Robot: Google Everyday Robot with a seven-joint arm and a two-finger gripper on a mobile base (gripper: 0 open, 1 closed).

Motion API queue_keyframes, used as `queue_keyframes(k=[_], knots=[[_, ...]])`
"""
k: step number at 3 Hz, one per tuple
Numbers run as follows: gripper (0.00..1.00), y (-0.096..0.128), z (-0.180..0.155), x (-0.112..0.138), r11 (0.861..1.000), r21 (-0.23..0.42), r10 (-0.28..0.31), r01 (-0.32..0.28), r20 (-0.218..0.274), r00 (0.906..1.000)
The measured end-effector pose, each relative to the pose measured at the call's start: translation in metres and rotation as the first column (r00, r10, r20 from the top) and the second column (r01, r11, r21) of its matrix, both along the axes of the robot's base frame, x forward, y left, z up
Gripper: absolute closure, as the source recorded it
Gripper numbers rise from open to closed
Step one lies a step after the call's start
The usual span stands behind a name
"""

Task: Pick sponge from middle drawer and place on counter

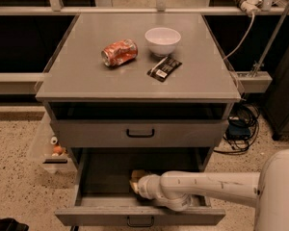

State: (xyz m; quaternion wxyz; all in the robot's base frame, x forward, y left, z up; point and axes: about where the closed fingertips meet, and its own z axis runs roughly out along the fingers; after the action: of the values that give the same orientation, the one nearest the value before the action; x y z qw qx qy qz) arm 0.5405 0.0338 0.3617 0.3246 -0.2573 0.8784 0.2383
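The middle drawer (96, 216), the lowest grey one, is pulled open at the bottom of the cabinet. My white arm reaches into it from the right. My gripper (135, 185) is inside the drawer, left of centre, down at the drawer floor. A small pale tan piece, the gripper's own finger, shows right at the gripper's tip. I cannot tell whether the gripper holds the sponge. The counter (86, 78) is the grey cabinet top above.
On the counter lie a crushed red can (119, 52), a white bowl (163, 40) and a black snack wrapper (164, 68). A shut handled drawer front (139, 133) sits above the open drawer. A clear bin (50, 150) stands on the left and cables (241, 124) lie on the right.
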Motion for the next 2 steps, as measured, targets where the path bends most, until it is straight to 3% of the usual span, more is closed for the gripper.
queue_keyframes(k=[1,2], knots=[[1.00,0.000,0.002,0.000,1.000,0.000,0.000,0.000,0.000,1.0000],[1.00,-0.012,0.018,0.001,0.999,0.040,0.024,-0.024,0.014,0.9996]])
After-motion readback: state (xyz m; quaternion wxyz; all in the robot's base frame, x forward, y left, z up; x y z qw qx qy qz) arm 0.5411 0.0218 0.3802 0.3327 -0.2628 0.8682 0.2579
